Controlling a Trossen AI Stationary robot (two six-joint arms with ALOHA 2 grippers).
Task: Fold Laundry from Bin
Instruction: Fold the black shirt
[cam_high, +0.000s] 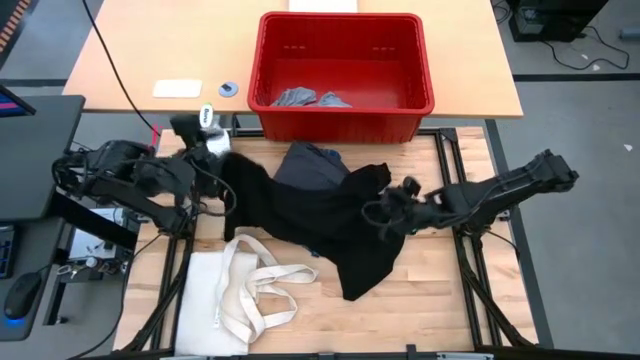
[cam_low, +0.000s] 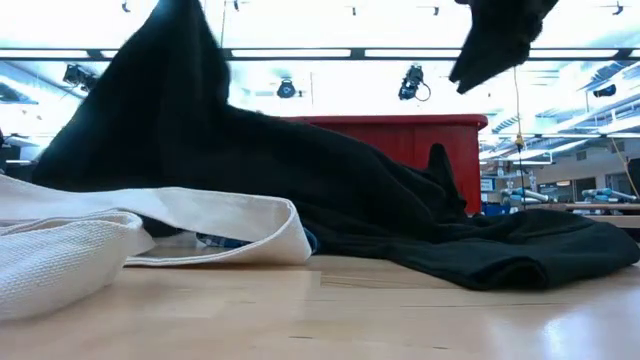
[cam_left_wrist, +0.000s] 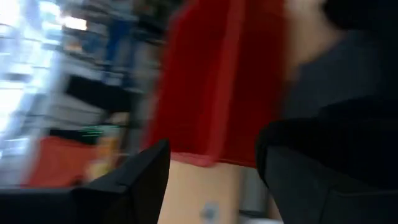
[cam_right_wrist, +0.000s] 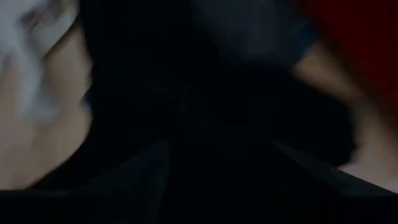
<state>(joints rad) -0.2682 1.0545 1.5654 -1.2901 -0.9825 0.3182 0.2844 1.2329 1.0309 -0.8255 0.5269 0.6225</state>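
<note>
The large black garment (cam_high: 320, 225) lies spread across the desk (cam_high: 440, 300) in front of the red bin (cam_high: 345, 75), draped partly over a dark grey piece (cam_high: 310, 165) and overlapping the cream tote bag (cam_high: 240, 290). The low view shows its left end raised in a peak, most likely because it hangs on or near the left arm. The left tool (cam_high: 222, 165) sits at the garment's left end. Its wrist view shows the fingers apart with nothing between them, so it reads as open. The right tool (cam_high: 385, 212) is at the garment's right edge over black cloth; whether it is open or gripping cannot be told. Small light grey pieces (cam_high: 300, 99) lie in the bin. By judgement, the garment is being laid out flat for folding.
</note>
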